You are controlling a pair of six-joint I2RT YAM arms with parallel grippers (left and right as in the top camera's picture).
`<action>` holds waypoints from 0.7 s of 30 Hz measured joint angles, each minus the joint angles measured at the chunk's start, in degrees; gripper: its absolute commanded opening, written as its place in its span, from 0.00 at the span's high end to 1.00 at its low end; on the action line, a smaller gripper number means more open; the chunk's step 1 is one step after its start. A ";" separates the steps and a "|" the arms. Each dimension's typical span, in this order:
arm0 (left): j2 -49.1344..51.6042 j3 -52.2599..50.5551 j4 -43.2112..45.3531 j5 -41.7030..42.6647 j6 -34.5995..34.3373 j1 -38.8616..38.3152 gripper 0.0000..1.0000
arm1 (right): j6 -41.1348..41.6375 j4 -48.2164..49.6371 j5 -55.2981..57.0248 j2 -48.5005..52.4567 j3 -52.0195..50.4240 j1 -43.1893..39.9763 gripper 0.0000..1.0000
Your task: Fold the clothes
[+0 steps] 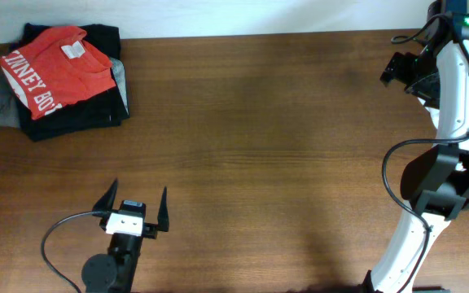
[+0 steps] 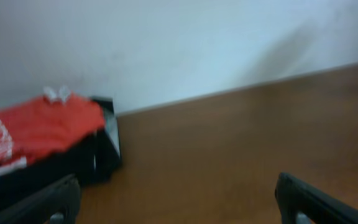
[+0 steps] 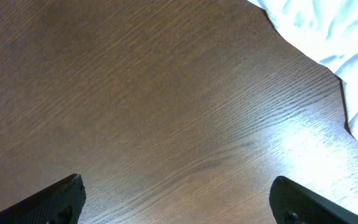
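Overhead view, Ana asks: where do the clothes lie?

Ben: The red shirt [image 1: 55,72] with white lettering lies folded on top of a pile in the upper left of the frame. Under it are a black garment [image 1: 96,110] and a grey one [image 1: 2,106], all on the wooden bench [image 1: 283,146].

Ana: And the left tool [image 1: 139,190]?

Ben: It is at the lower left, well apart from the pile, with its fingers spread and nothing between them. The left wrist view shows the pile at the left edge, against a pale wall [image 2: 166,43].

Ana: The right tool [image 3: 178,183]?

Ben: Its fingers stand wide apart over the wood, gripping nothing. White cloth [image 3: 328,37] lies rumpled in the upper right of the right wrist frame, apart from both fingers.
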 measured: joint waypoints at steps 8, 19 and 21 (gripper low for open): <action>-0.09 -0.07 -2.69 -0.98 -0.66 0.00 0.01 | 0.00 0.00 0.00 0.00 0.00 0.00 0.02; -0.09 -0.07 -2.69 -0.98 -0.66 0.00 0.01 | 0.00 0.00 -0.02 0.00 0.00 0.02 0.02; -0.09 -0.07 -2.69 -0.98 -0.66 0.00 0.01 | 0.00 0.00 0.00 -0.24 0.00 0.48 0.02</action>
